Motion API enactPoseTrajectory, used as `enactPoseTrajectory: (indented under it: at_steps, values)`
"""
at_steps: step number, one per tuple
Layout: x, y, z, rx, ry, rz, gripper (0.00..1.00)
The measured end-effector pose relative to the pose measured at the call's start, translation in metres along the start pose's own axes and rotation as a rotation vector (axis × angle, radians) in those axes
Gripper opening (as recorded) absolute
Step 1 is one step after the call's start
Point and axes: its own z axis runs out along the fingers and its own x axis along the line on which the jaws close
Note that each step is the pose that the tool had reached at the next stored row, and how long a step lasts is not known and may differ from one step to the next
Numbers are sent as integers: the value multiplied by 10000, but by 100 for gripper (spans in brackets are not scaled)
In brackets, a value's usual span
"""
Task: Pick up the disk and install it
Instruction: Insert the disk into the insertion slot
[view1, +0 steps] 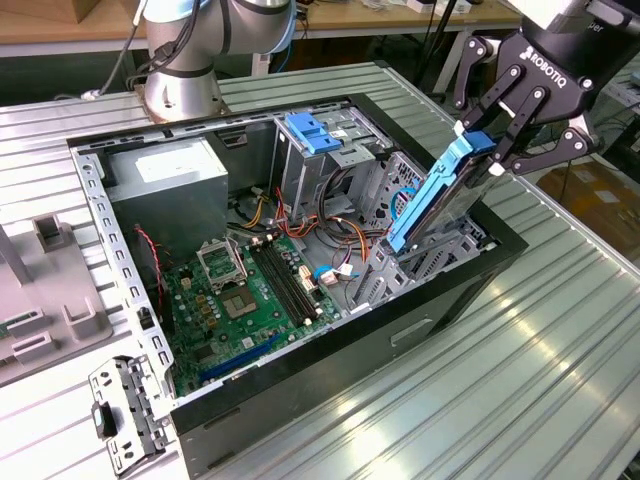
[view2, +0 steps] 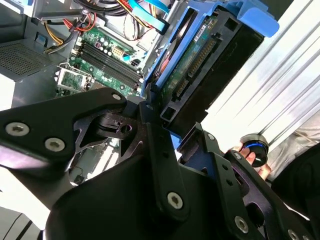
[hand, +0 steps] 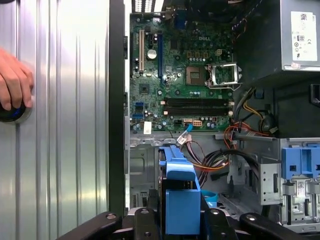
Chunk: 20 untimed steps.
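Note:
The disk (view1: 440, 200), a flat drive in blue plastic side rails, hangs steeply tilted over the open computer case (view1: 450, 300), at the exterior view's right. Its lower end reaches down to the metal drive bay (view1: 445, 262) inside the case. My gripper (view1: 492, 150) is shut on the disk's upper end, fingers clamping both sides. The second wrist view shows the disk's (view2: 200, 65) connector edge and green circuit board just beyond my gripper (view2: 165, 125). In the first wrist view the disk's (hand: 181, 200) blue rail end sits between my fingers (hand: 150, 220).
Inside the case lie a green motherboard (view1: 245, 295), a grey power-supply box (view1: 170, 185), loose cables (view1: 330, 225) and a blue bracket (view1: 312, 132) in the far bay. A person's hand (hand: 15, 80) rests on a black knob beside the case. A metal bracket (view1: 125, 410) lies on the table.

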Motion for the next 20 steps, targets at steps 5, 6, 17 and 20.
enactPoseTrajectory:
  at_steps: [5, 6, 17, 20]
  values:
    - [-20, -1, 39, 0, -10, -1, 37]
    - [-22, -1, 48, 0, -15, 0, 37]
    - [-18, -6, 160, -1, -28, -1, 37]
    - [-15, -7, 184, -1, -29, -1, 37]
